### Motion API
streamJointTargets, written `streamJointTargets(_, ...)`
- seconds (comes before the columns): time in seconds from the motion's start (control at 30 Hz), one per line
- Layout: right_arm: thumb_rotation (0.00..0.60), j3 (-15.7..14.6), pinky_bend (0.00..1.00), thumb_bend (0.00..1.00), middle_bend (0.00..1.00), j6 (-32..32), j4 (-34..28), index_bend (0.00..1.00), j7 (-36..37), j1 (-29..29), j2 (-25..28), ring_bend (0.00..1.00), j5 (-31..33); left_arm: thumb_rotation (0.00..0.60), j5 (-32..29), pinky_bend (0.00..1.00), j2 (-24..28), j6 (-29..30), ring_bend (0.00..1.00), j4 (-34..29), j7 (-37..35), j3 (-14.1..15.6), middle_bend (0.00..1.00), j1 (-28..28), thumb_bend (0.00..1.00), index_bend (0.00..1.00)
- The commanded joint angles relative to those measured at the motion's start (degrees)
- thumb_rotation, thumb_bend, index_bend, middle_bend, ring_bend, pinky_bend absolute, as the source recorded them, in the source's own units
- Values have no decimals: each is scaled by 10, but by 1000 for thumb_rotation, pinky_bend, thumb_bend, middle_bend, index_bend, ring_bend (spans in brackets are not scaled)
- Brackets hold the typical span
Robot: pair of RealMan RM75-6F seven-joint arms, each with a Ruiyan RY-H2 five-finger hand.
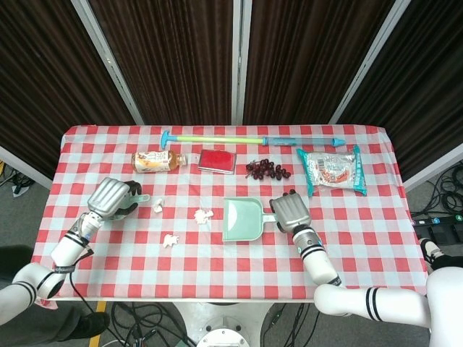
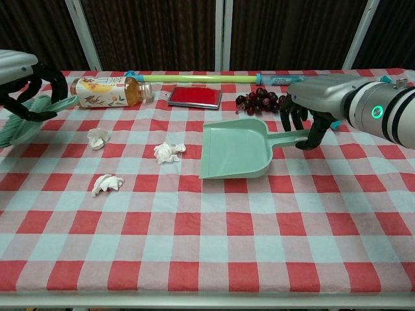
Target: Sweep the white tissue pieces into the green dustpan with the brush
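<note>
My right hand [image 1: 290, 211] [image 2: 310, 107] grips the handle of the green dustpan [image 1: 243, 220] [image 2: 236, 150], which hangs tilted a little above the cloth, mouth toward the left. My left hand [image 1: 112, 197] [image 2: 26, 81] grips the pale green brush [image 2: 29, 116] at the table's left edge. Three white tissue pieces lie between them: one [image 1: 158, 205] [image 2: 98, 137] near the left hand, one [image 1: 202, 215] [image 2: 168, 151] just left of the dustpan's mouth, one [image 1: 171, 240] [image 2: 106, 184] nearer the front.
Along the back of the checked cloth lie a tea bottle [image 1: 155, 160], a red flat box [image 1: 216, 160], a long green-and-blue stick [image 1: 249, 139], dark grapes [image 1: 266, 170] and a snack packet [image 1: 333, 170]. The grapes sit close behind the dustpan handle.
</note>
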Motion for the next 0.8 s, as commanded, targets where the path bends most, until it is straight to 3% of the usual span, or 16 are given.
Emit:
streamJointTargets(0.03, 600, 2, 231, 349, 557, 3, -2, 641, -4, 11, 1, 321, 17, 600, -3, 901, -17, -15, 744, 13, -23, -4, 552, -13, 427, 508)
streamJointTargets(0.8, 600, -17, 231, 349, 558, 32, 29, 642, -19, 56, -55, 323, 42, 600, 15, 901, -80, -25, 744, -8, -113, -1, 552, -60, 440, 508)
